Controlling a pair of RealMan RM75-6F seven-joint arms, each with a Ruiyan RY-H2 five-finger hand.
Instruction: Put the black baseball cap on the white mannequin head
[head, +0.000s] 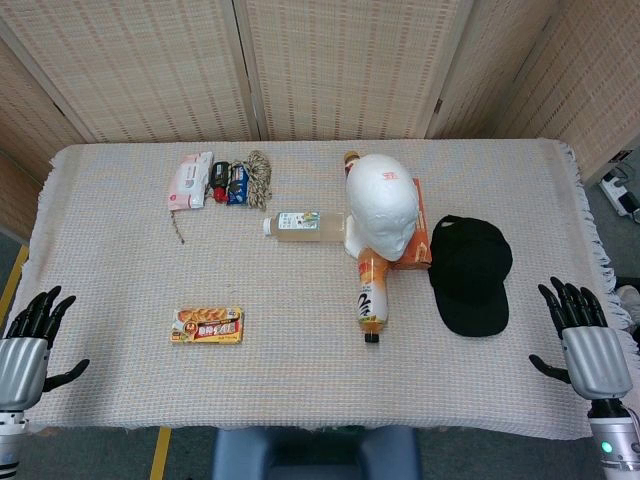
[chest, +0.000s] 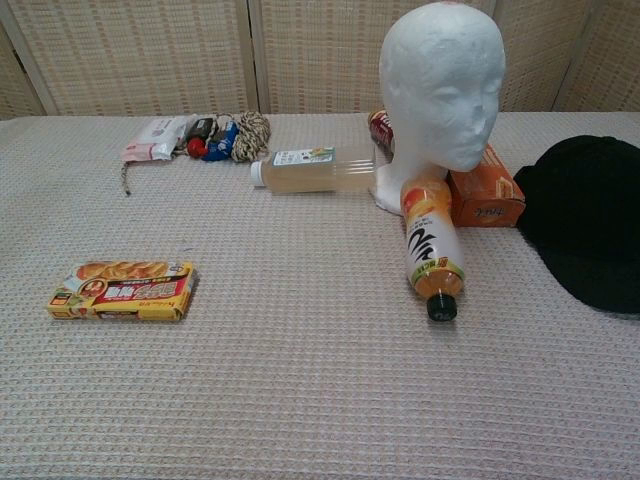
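Both hands at table's near edge: left hand (head: 28, 345) and right hand (head: 585, 335) empty, fingers spread | black baseball cap (head: 470, 273) flat on cloth, just right of white mannequin head (head: 384, 204) | orange bottle (head: 372, 297) lying before head

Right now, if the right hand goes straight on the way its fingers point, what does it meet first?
Probably nothing on the table: the right hand points up and slightly left along the table's right side, passing right of the black baseball cap. Height is unclear, so it may brush the tablecloth.
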